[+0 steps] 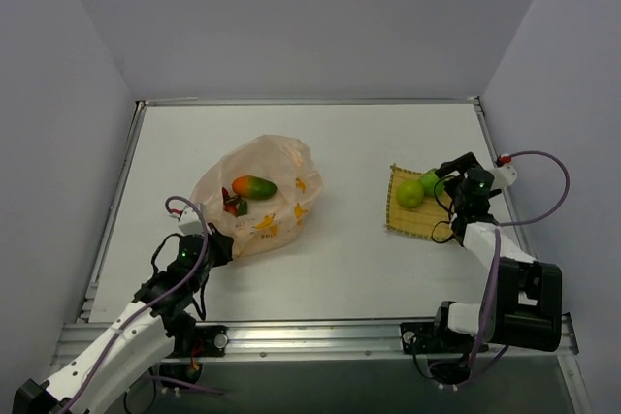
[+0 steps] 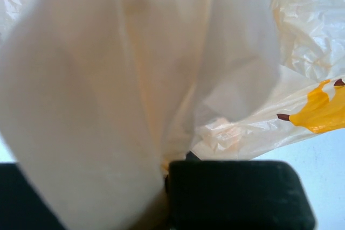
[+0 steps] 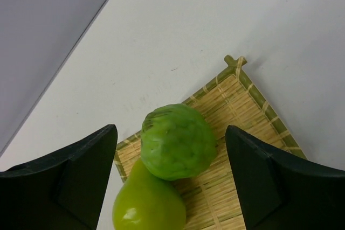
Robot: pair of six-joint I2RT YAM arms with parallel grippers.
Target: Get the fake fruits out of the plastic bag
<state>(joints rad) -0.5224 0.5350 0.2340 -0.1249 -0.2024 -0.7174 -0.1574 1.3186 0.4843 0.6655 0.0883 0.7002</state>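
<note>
Left jaws pinching a fold of the plastic bag (image 2: pixel 108 90), film bunched against one dark pad (image 2: pixel 237 197). Shown only by the left wrist camera, along with one yellow printed mark (image 2: pixel 323 111) close up. From above, just the arm at the bag's near-left edge.

Right jaws spread wide, fingers (image 3: pixel 75 176) on both sides of a round green fruit (image 3: pixel 178 141) and a glossy light-green fruit (image 3: pixel 148 203), touching neither. Both fruits pressed together on a yellow woven mat (image 3: pixel 253 106) on the white counter (image 1: pixel 349 143).

Visible from above only: green-and-orange oval fruit (image 1: pixel 254 186) and red cluster (image 1: pixel 233 206) in the bag, left of centre, well apart from the mat.
</note>
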